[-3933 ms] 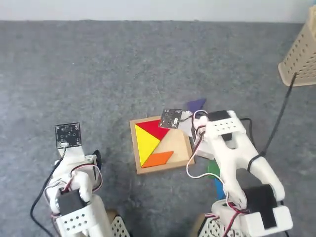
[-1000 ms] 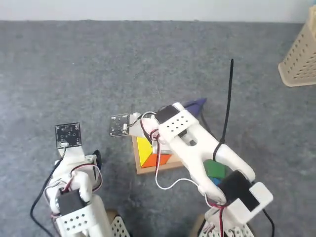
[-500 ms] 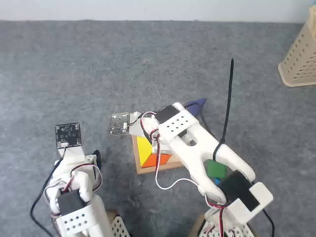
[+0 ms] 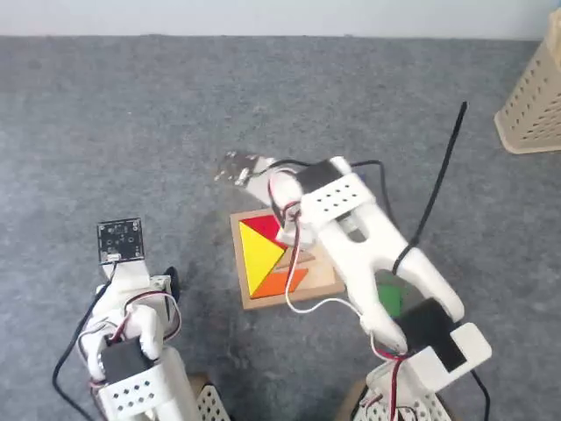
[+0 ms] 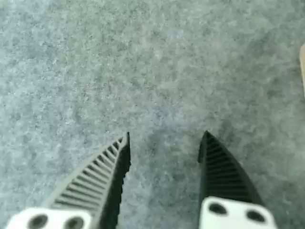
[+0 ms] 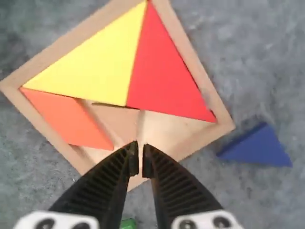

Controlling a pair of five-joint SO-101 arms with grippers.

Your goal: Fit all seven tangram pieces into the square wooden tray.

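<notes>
Right gripper swung outward, orange parallelogram lengthwise along tray edge

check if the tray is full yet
Not full: yellow piece, red piece and orange piece sit in the tray; blue triangle lies outside.

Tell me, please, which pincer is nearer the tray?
Right. The right pincer hangs over the tray; the left pincer is over carpet, apart from it.
</notes>
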